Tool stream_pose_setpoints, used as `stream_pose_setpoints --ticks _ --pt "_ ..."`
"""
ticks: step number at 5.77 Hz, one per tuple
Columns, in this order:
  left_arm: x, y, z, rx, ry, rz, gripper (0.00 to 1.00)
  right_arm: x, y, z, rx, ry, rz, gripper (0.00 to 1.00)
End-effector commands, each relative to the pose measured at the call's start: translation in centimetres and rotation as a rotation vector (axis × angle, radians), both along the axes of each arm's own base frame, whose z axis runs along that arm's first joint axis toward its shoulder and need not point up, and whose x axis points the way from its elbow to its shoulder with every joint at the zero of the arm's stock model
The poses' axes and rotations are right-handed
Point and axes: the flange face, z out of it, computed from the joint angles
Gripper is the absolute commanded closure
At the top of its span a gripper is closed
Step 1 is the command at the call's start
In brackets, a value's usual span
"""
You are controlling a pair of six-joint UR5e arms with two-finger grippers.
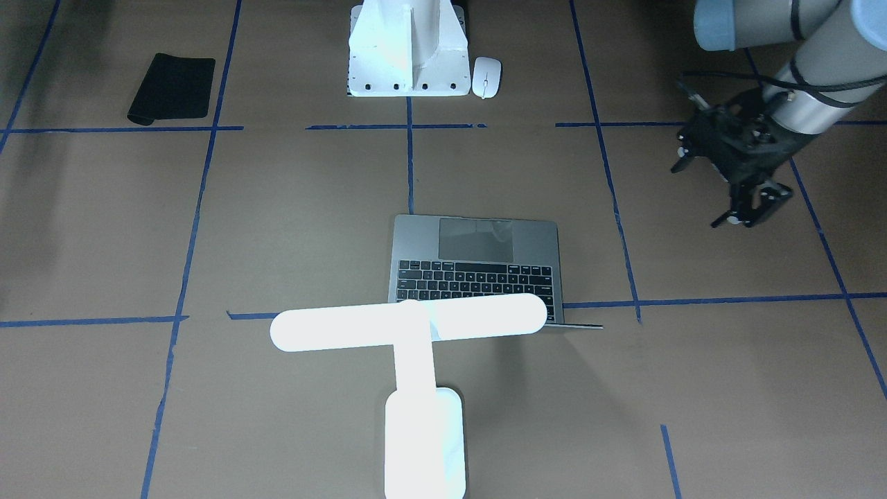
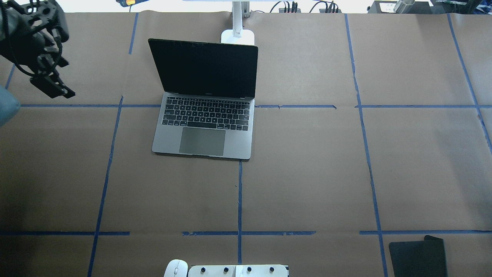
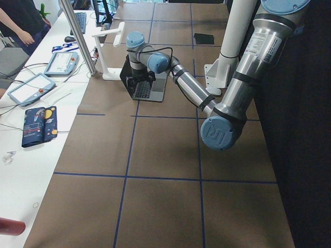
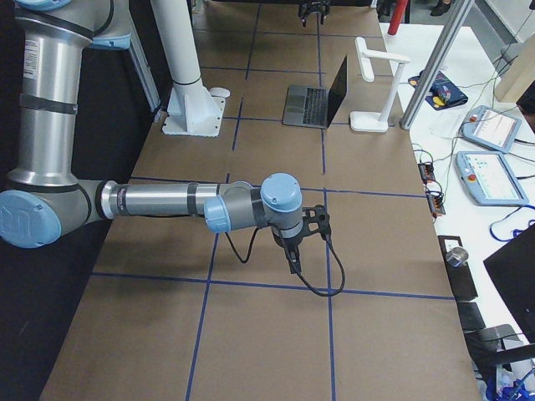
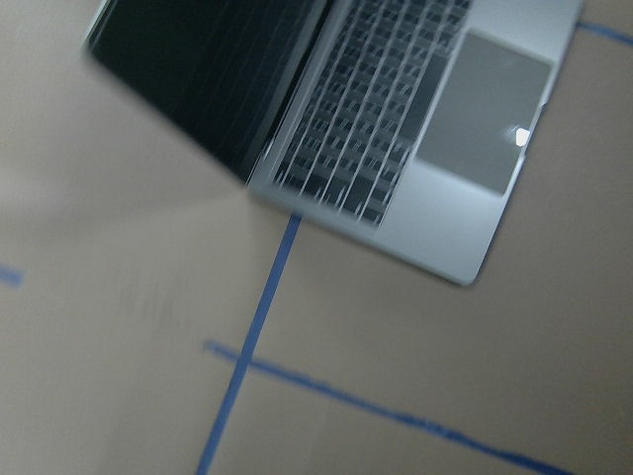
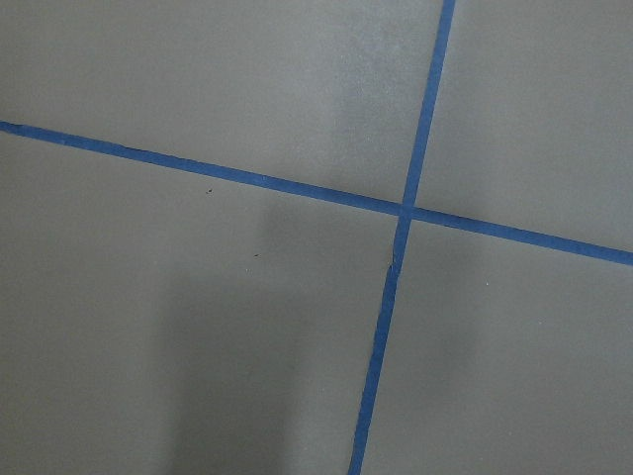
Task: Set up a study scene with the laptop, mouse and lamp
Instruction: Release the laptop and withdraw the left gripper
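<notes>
The grey laptop (image 1: 478, 239) stands open at the table's middle, its dark screen (image 2: 203, 67) upright; it also shows in the left wrist view (image 5: 435, 148). The glowing white T-shaped lamp (image 1: 409, 329) stands right behind the laptop, with its base (image 2: 237, 36) at the far edge. The white mouse (image 1: 486, 76) lies beside the pedestal, near the robot. My left gripper (image 1: 733, 222) hovers empty, well to the laptop's left (image 2: 65, 91), and its fingers look apart. My right gripper (image 4: 294, 263) points down over bare table; it is open.
A white bolted pedestal (image 1: 409, 48) stands at the robot's side of the table. A black mat (image 1: 173, 88) lies near the robot's right corner (image 2: 418, 256). Blue tape lines (image 6: 401, 213) cross the brown table. Tablets and cables lie on the side bench (image 4: 489, 129).
</notes>
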Motion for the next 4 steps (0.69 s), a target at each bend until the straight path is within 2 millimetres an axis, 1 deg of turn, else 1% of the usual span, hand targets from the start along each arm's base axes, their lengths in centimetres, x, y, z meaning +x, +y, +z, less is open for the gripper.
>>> stream_pose_setpoints --ticks 1,2,3,4 --pt "-2.7 1.8 7.0 -0.45 -0.066 -0.313 0.0 -1.4 0.0 -1.3 -0.035 -0.05 0.012 0.0" --pt "-4.2 3.8 11.1 -0.515 -0.104 -0.331 0.0 -5.3 0.5 -6.0 -0.116 -0.09 0.074 0.0" --pt "-7.3 4.2 13.2 -0.559 -0.112 -0.39 0.0 -10.2 2.9 -9.7 -0.2 -0.106 0.079 0.0" --pt "-10.2 5.3 15.9 -0.607 -0.119 -0.439 0.0 -12.9 6.1 -11.6 -0.239 -0.125 0.11 0.0"
